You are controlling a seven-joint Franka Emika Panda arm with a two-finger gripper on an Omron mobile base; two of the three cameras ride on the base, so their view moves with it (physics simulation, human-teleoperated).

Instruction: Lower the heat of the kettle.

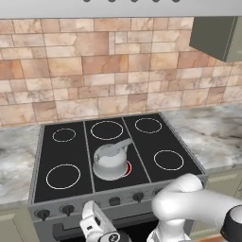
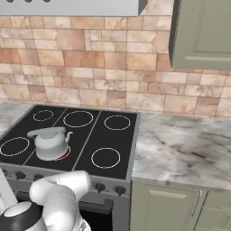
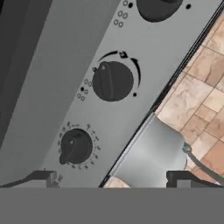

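Fingertips (image 3: 43,177) of our gripper (image 3: 111,179) stand wide apart and empty at the hand view's bottom edge, the lower knob (image 3: 75,146) just above the left tip, while the kettle (image 1: 111,159) sits mid-frame on the stove's (image 1: 66,152) red-glowing ring.

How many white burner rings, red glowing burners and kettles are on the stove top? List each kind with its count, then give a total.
White burner rings: 5
Red glowing burner: 1
Kettle: 1
Total: 7
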